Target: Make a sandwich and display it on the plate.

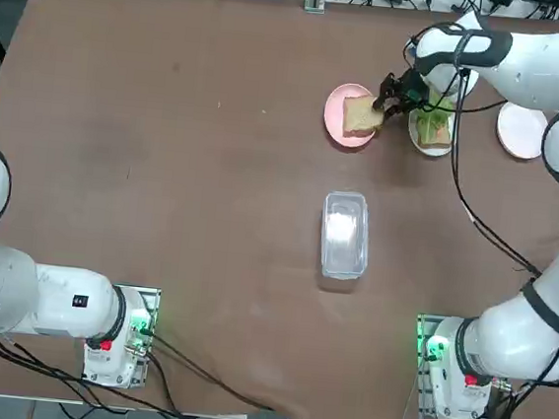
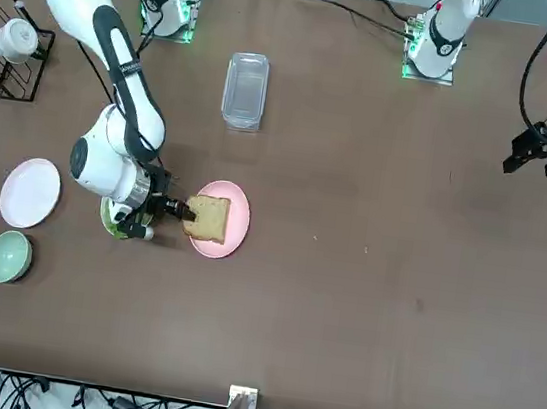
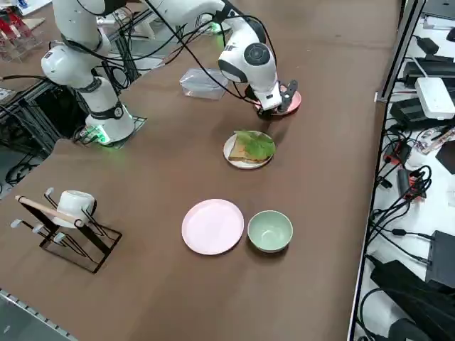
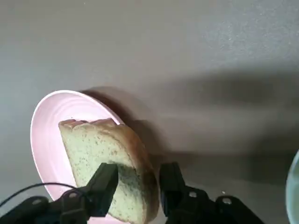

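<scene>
The right gripper (image 4: pixel 136 183) is low over the pink plate (image 4: pixel 44 140), and its two fingers (image 4: pixel 106 182) stand on either side of the near edge of a bread slice (image 4: pixel 105 158) — one finger on the flat face, the other at the crust side. I cannot tell how the gap compares with the thickness of the bread, or if they already press it. The slice is tilted up from the pink plate on the gripper's side, which probably lets the fingers reach around its edge.

Just beside the pink plate, on the side of the working arm, stands the white plate (image 1: pixel 417 134) with the other bread slice (image 3: pixel 245 150) and green lettuce (image 3: pixel 257 144) on top — the sandwich is open here, without its cover. My judgement is that the tilted-up slice is meant to go on the lettuce.

Farther from the pink plate, toward the robot's bases, a clear plastic box (image 1: pixel 344 234) lies on the bench (image 1: pixel 165 159). A second pink plate (image 3: pixel 212 226) and a green bowl (image 3: pixel 269 230) are side by side, beyond the white plate.
</scene>
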Tool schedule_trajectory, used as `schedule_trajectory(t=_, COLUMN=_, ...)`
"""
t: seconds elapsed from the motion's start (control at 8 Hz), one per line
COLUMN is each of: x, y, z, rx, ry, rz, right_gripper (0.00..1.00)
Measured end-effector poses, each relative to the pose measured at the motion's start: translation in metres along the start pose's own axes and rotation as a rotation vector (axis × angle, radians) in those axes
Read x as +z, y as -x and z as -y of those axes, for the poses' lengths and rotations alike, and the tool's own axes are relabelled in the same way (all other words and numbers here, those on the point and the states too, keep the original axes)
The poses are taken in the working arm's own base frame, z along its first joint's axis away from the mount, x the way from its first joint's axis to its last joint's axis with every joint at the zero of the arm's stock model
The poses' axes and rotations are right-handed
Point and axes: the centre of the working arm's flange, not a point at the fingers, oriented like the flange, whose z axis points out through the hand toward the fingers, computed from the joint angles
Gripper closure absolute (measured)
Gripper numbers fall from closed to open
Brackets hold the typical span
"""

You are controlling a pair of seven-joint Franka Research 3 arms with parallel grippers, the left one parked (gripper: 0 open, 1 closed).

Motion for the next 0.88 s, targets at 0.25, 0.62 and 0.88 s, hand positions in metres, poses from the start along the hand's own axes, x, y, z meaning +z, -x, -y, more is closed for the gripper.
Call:
schedule_trajectory(t=0.25, x=0.000, y=0.000, z=0.001, rx=-0.003, ry=0.000, rz=0.000, right_gripper=0.64)
schedule_trajectory(t=0.62, x=-0.006, y=0.000, z=0.006, rx=-0.023, ry=-0.003, rz=-0.005, right_gripper=0.92)
schedule_trajectory(t=0.88, x=-0.015, y=0.001, z=0.013, rx=-0.044, ry=-0.006, rz=-0.002, right_gripper=0.94)
